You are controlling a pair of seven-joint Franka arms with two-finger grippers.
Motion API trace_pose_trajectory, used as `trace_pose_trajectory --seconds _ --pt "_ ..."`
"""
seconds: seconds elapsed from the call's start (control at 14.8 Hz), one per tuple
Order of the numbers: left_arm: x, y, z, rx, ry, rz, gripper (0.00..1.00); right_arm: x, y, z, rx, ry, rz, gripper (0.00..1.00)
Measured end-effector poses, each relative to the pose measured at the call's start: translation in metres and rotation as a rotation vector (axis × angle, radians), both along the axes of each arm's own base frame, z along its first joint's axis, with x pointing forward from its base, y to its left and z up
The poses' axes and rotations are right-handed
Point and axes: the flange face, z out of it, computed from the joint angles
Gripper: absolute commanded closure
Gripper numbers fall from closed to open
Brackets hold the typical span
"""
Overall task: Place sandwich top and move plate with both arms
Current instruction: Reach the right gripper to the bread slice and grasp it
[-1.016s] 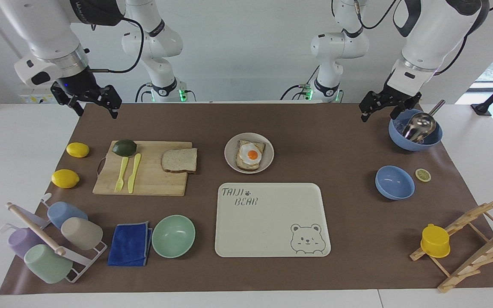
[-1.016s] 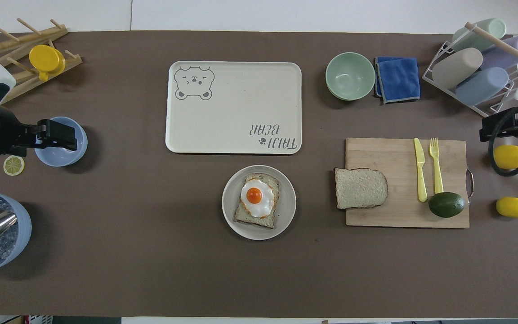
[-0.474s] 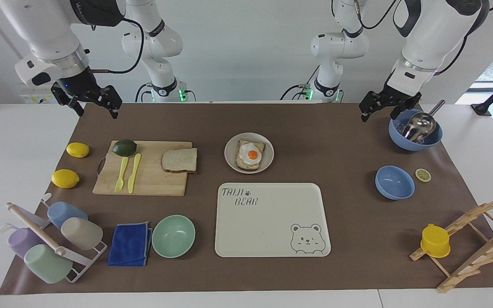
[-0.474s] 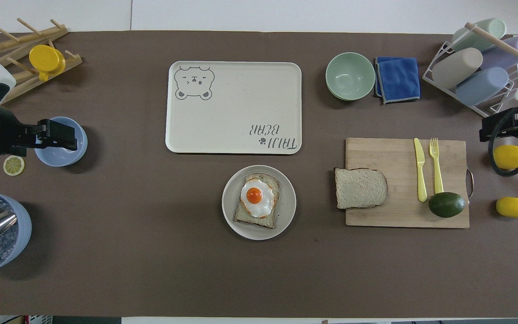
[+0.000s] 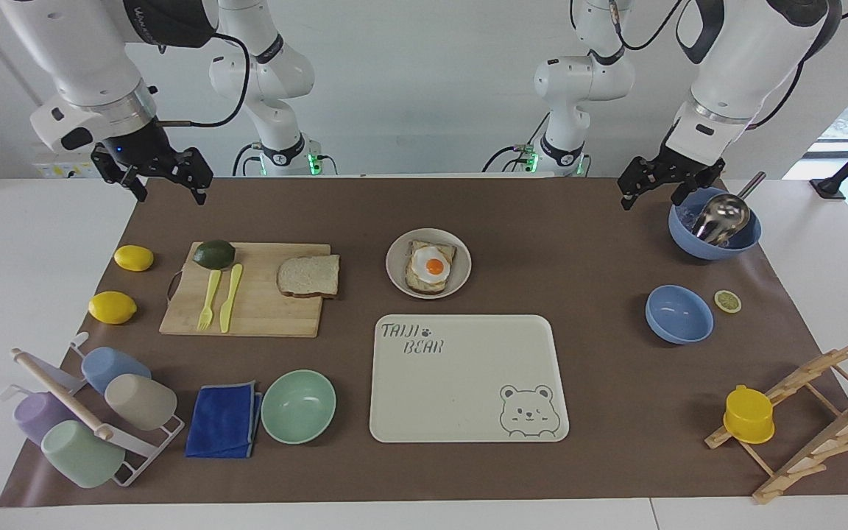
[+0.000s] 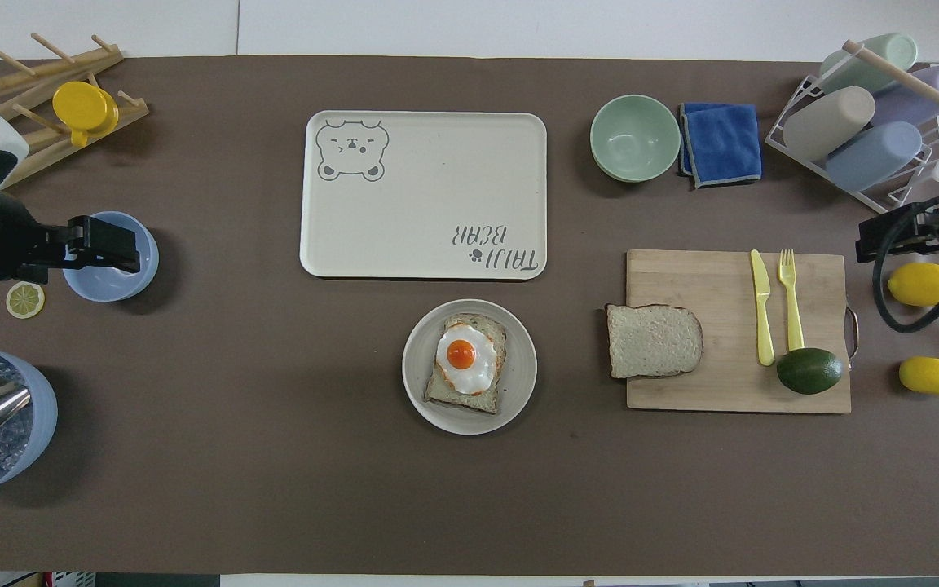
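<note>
both pincers wide, empty: right pincer (image 5: 168, 182), left pincer (image 5: 651, 185). sandwich top (image 5: 309, 276) overhangs the cutting board (image 5: 262, 309); a clumsy pinch could tip it off.

My workspace is brightly and evenly lit, the light seeming to fall from above, since shadows are short and soft. The mint-green round bowl (image 5: 298, 406) and the pale blue small bowl (image 5: 679, 314) each cast only a faint dark rim on the matte brown mat (image 5: 586, 243), which shows no glare. The shiny steel scoop (image 5: 722, 214) carries bright reflections. Daylight washes out the window corner in the facing view. Both views look sharp across the white desk (image 5: 12, 250); my left claw (image 6: 103, 244) looms large and perhaps slightly soft in the overhead view.
</note>
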Motion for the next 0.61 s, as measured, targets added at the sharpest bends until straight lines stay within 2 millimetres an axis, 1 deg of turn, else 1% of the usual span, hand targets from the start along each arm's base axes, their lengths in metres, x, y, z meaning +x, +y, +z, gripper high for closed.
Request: trace_pose_trajectory --seconds 0.14,0.27,0.41,0.47,0.61 --pt "0.000 0.000 0.000 0.000 0.000 0.000 0.00 0.002 0.035 -0.005 0.001 -0.013 0.071 0.00" --pt "0.000 0.000 0.000 0.000 0.000 0.000 0.00 0.006 0.081 -0.020 -0.013 -0.008 0.149 0.00" --pt "0.000 0.000 0.000 0.000 0.000 0.000 0.00 0.013 0.125 -0.047 -0.060 0.014 0.179 0.00" --pt "0.000 0.000 0.000 0.000 0.000 0.000 0.00 0.018 0.142 -0.063 -0.074 0.020 0.185 0.00" --pt "0.000 0.000 0.000 0.000 0.000 0.000 0.00 0.031 0.177 -0.104 -0.085 0.026 0.168 0.00"
